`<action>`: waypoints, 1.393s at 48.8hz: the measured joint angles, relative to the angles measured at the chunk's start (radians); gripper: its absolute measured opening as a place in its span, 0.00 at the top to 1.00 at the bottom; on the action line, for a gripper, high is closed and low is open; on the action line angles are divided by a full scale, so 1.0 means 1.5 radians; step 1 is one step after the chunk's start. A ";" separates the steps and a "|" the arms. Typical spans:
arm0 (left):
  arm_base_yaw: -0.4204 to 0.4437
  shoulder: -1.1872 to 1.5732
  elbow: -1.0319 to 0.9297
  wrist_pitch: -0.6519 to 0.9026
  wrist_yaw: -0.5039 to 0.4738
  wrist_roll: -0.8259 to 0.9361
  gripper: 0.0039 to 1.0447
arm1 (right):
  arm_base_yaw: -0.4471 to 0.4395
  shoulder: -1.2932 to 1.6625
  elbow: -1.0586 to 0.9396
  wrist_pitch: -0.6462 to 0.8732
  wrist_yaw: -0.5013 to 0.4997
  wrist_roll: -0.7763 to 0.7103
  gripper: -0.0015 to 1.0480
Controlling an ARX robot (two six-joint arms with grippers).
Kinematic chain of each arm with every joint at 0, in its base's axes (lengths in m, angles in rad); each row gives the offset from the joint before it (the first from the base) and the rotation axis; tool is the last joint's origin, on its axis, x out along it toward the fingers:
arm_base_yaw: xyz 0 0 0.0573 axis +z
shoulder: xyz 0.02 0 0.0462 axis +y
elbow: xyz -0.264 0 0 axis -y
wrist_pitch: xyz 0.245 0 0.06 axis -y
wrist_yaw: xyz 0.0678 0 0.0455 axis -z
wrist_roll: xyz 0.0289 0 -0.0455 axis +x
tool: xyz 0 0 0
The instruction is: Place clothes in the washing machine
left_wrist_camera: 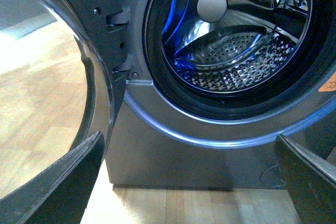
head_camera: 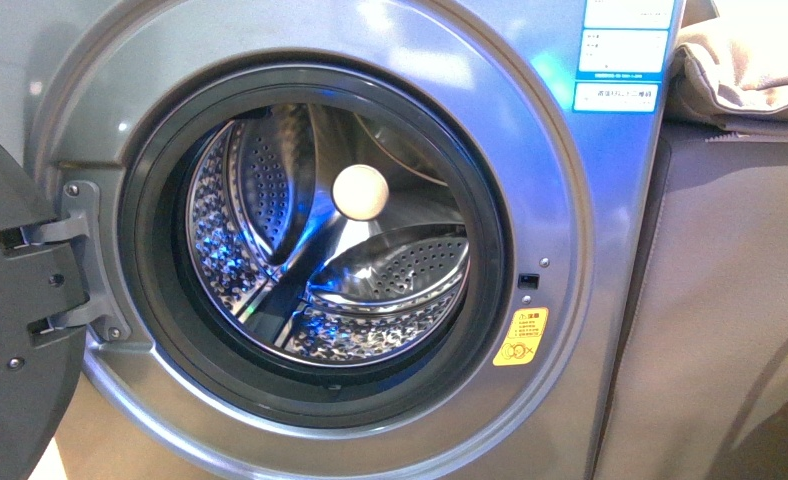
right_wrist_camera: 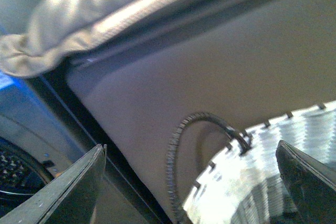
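The silver-grey washing machine [head_camera: 530, 180] fills the front view with its dark grey door [head_camera: 10, 330] swung open at the left. Its black gasket [head_camera: 140, 260] rings the shiny perforated drum [head_camera: 390, 275], which has a cream cap at the centre of its back wall and holds no garment. The yellow sticker [head_camera: 521, 337] sits at the lower right of the porthole. The dark navy clothes are out of view. My left gripper [left_wrist_camera: 191, 182] is open and empty, low before the machine's base [left_wrist_camera: 184, 161]. My right gripper [right_wrist_camera: 191, 182] is open and empty beside the tan-covered box [right_wrist_camera: 210, 77].
The tan-covered box [head_camera: 730, 300] stands right of the machine with a beige folded cloth [head_camera: 750, 60] on top, also in the right wrist view [right_wrist_camera: 94, 14]. The open door's glass [left_wrist_camera: 47, 77] is at the left gripper's side. Wooden floor [left_wrist_camera: 210, 205] lies below.
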 joint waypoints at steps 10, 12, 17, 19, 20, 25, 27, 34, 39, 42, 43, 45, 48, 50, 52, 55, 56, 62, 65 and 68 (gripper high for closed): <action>0.000 0.000 0.000 0.000 0.000 0.000 0.06 | -0.040 0.204 0.093 -0.100 0.009 -0.084 0.07; 0.000 0.000 0.000 0.000 0.000 0.000 0.06 | -0.046 0.230 0.104 -0.101 0.013 -0.093 0.07; 0.000 0.000 0.000 0.000 0.000 0.000 0.06 | -0.063 0.321 0.141 -0.105 0.037 -0.123 0.07; 0.000 0.000 0.000 0.000 0.000 0.000 0.06 | -0.066 0.359 0.153 -0.105 0.048 -0.136 0.07; 0.000 0.000 0.000 0.000 0.000 0.000 0.06 | -0.067 0.377 0.158 -0.105 0.055 -0.144 0.07; 0.000 0.000 0.000 0.000 0.000 0.000 0.06 | -0.067 0.443 0.179 -0.099 0.082 -0.159 0.07; 0.000 0.000 0.000 0.000 0.000 0.000 0.06 | -0.067 0.462 0.187 -0.095 0.089 -0.160 0.07; 0.000 0.000 0.000 0.000 0.000 0.000 0.06 | -0.067 0.515 0.212 -0.073 0.122 -0.168 0.07; 0.000 0.000 0.000 0.000 0.000 0.000 0.06 | -0.067 0.547 0.229 -0.068 0.137 -0.173 0.07; 0.000 0.000 0.000 0.000 0.000 0.000 0.06 | -0.067 0.568 0.241 -0.068 0.146 -0.174 0.07; 0.000 0.000 0.000 0.000 0.000 0.000 0.06 | -0.067 0.578 0.246 -0.068 0.151 -0.175 0.07; 0.000 0.000 0.000 0.000 0.000 0.000 0.06 | -0.067 0.589 0.253 -0.067 0.155 -0.175 0.07; 0.000 0.000 0.000 0.000 0.000 0.000 0.06 | -0.068 0.605 0.262 -0.067 0.161 -0.175 0.07; 0.000 0.000 0.000 0.000 0.000 0.000 0.06 | -0.067 0.618 0.271 -0.068 0.168 -0.177 0.07; 0.000 0.000 0.000 0.000 0.000 0.000 0.06 | -0.067 0.628 0.278 -0.069 0.174 -0.178 0.07; 0.000 0.000 0.000 0.000 0.000 0.000 0.06 | -0.066 0.643 0.290 -0.074 0.181 -0.177 0.07; 0.000 0.000 0.000 0.000 0.000 0.000 0.06 | -0.066 0.647 0.295 -0.079 0.183 -0.176 0.07; 0.000 0.000 0.000 0.000 0.000 0.000 0.06 | -0.060 0.682 0.332 -0.121 0.192 -0.145 0.07; 0.000 0.000 0.000 0.000 0.000 0.000 0.06 | -0.056 0.698 0.349 -0.149 0.193 -0.115 0.07; 0.000 0.000 0.000 0.000 0.000 0.000 0.06 | -0.051 0.713 0.365 -0.174 0.200 -0.085 0.07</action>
